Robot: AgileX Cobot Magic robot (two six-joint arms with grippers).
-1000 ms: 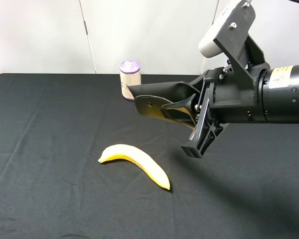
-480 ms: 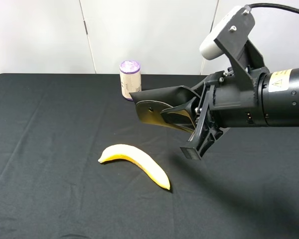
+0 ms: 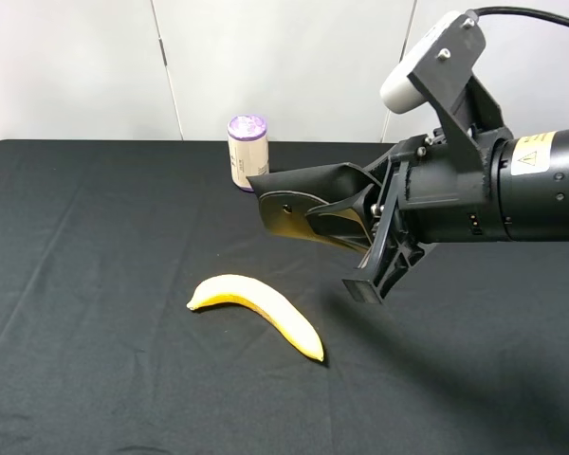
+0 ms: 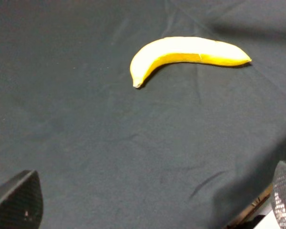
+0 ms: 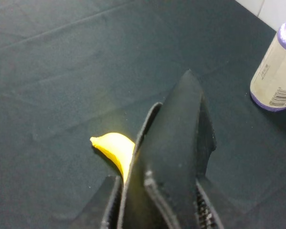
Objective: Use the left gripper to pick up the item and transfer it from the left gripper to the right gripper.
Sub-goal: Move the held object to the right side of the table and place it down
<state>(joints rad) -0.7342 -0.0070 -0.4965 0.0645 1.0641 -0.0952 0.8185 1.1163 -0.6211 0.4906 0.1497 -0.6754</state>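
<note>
Exterior high, front to back: banana (image 3: 261,311) lower centre on the black surface (image 3: 76,284), untouched. Mid-frame, right gripper (image 3: 356,207) fingers pinched tight on one end of the item (image 3: 289,194), holding it airborne, free end pointing left. Behind, upper centre: can (image 3: 247,152). Left wrist: left gripper (image 4: 150,205) fingers (image 4: 16,202) spread wide, empty. Handover looks done. Item looks light, soft, floppy, maybe slick skin; best hold is across the folded thickness near an end, not a single flap.
</note>
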